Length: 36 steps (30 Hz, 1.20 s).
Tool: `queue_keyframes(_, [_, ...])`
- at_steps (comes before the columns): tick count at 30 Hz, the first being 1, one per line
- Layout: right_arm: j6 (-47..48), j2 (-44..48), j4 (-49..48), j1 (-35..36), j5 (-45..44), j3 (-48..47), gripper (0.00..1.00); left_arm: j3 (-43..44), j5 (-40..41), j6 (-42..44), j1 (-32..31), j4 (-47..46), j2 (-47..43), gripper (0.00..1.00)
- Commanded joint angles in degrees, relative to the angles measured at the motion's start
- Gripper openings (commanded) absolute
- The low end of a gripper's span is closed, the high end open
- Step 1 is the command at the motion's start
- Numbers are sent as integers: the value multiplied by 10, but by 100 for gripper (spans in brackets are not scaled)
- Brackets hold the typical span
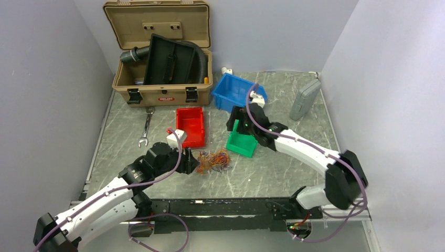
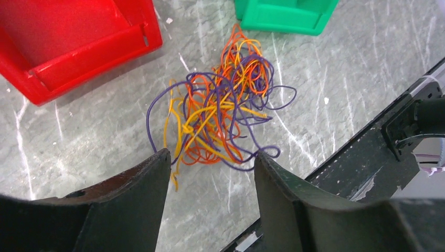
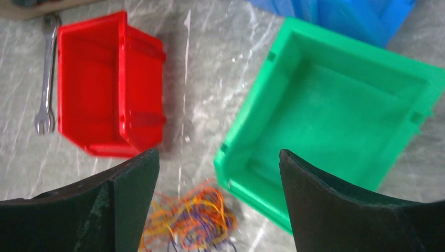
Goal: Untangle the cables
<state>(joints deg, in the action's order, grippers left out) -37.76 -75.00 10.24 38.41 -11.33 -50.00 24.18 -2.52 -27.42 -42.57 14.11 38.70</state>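
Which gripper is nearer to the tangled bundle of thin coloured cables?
Left. The left gripper sits open beside the cable bundle; the right gripper is farther away, by the green plastic bin.

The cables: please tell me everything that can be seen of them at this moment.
The cables are thin, flexible wires, orange, yellow and purple, looped over one another in one loose, flat tangle; some purple loops stick out sideways. It lies on the grey marbled table between the red bin and the green bin, apart from the red one, one orange loop close to the green one. The open left gripper stands at its edge; whether it touches a strand cannot be told.
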Motion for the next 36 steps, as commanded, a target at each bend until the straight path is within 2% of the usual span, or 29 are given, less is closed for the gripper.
queue_keyframes(1, [-68,-96,62,33,-125,-108,91,20,18,7,1,28,-12,65])
queue_keyframes(4, [-121,-153,127,40,-186,-153,95,27,47,-11,2,57,-9,69])
queue_keyframes(10, [-152,-215,175,6,-204,-164,92,45,67,-19,1,76,7,74])
queue_keyframes(16, [-123,-150,140,-74,-180,-75,90,52,51,-1,1,63,15,75])
queue_keyframes(20, [-67,-111,132,-93,-172,-58,91,47,5,7,1,20,38,77])
queue_keyframes(24, [31,-65,121,-72,-94,-66,98,41,-35,6,1,-33,70,83])
queue_keyframes(28, [108,6,101,-25,-22,-45,98,55,-48,16,-3,-56,118,86])
queue_keyframes(32, [150,56,79,-4,126,-9,90,75,-46,17,-15,-59,176,86])
queue_keyframes(36, [135,75,54,28,180,33,83,75,-50,6,-31,-86,217,84])
